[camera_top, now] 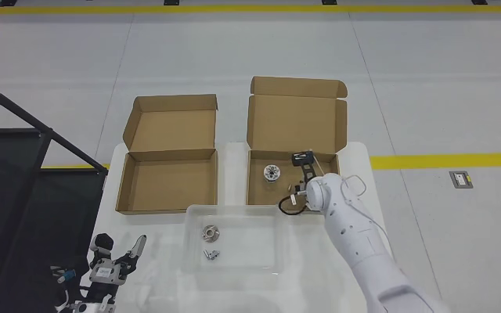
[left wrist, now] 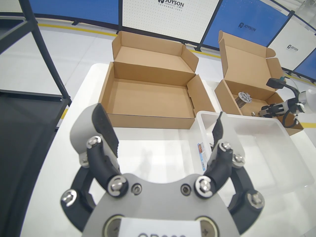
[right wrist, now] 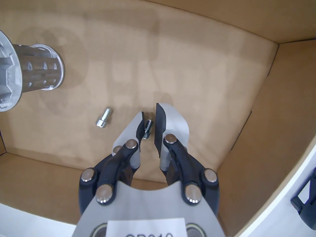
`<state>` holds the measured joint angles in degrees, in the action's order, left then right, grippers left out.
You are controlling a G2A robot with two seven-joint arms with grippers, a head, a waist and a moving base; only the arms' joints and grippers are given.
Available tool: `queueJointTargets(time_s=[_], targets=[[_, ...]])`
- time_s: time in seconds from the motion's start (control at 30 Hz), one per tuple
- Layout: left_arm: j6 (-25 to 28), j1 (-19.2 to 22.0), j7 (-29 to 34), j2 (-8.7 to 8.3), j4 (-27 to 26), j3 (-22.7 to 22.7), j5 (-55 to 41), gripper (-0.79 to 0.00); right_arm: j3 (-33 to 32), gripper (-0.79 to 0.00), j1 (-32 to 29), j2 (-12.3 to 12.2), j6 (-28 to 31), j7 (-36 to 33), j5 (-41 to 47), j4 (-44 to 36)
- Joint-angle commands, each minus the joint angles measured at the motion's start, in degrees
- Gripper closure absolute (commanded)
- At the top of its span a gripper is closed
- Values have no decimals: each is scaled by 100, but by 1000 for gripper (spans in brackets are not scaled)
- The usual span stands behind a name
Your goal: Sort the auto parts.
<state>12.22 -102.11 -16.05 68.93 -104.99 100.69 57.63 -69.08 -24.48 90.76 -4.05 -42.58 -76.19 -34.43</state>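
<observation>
My right gripper (right wrist: 149,114) hangs low inside the right cardboard box (camera_top: 293,123), also seen from the top view (camera_top: 296,190). Its fingers stand slightly apart around a small silver bolt (right wrist: 147,129), which touches only one pad. A second bolt (right wrist: 104,120) lies loose on the box floor beside it. A flanged metal cylinder (right wrist: 37,75) lies farther in the same box (camera_top: 271,171). My left gripper (left wrist: 160,114) is open and holds nothing, at the table's near left corner (camera_top: 120,242).
An empty left cardboard box (camera_top: 166,184) stands with its lid up. A clear plastic tray (camera_top: 235,210) in front of the boxes holds a round metal part (camera_top: 211,232) and a small metal piece (camera_top: 211,254). A black rack (camera_top: 31,156) borders the table's left.
</observation>
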Motion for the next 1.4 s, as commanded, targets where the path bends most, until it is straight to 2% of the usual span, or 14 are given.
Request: queueJointTargets(time_s=[0.0,0.17,0.27,0.4,0.6,0.63,0.67,0.7,0.77,0.83,1.37], targets=[[0,0,0,0,0,0,0,-785,-14,-135,-32,-13,-24,12,-14,-105],[0,0,0,0,0,0,0,-785,-93,-135,-287,-80,-31,-40,-68,-721],[0,0,0,0,0,0,0,-785,-227,-105,-609,-146,29,-55,-34,-1388],[0,0,0,0,0,0,0,-785,-501,-92,-1300,-264,283,-95,74,-2693],[0,0,0,0,0,0,0,-785,-951,-74,-2516,-434,1071,-192,432,-4832],[0,0,0,0,0,0,0,-785,-1000,-95,-2685,-454,1199,-200,506,-5107],[0,0,0,0,0,0,0,-785,-1036,-151,-2833,-473,1307,-213,556,-5347],[0,0,0,0,0,0,0,-785,-1059,-302,-2960,-489,1346,-222,552,-5550],[0,0,0,0,0,0,0,-785,-1009,-416,-3147,-508,1460,-260,535,-5864],[0,0,0,0,0,0,0,-785,-971,-776,-3256,-524,1501,-289,524,-6069],[12,4,16,-1,-2,-7,15,-785,-903,-785,-3336,-530,1633,-288,622,-6159]])
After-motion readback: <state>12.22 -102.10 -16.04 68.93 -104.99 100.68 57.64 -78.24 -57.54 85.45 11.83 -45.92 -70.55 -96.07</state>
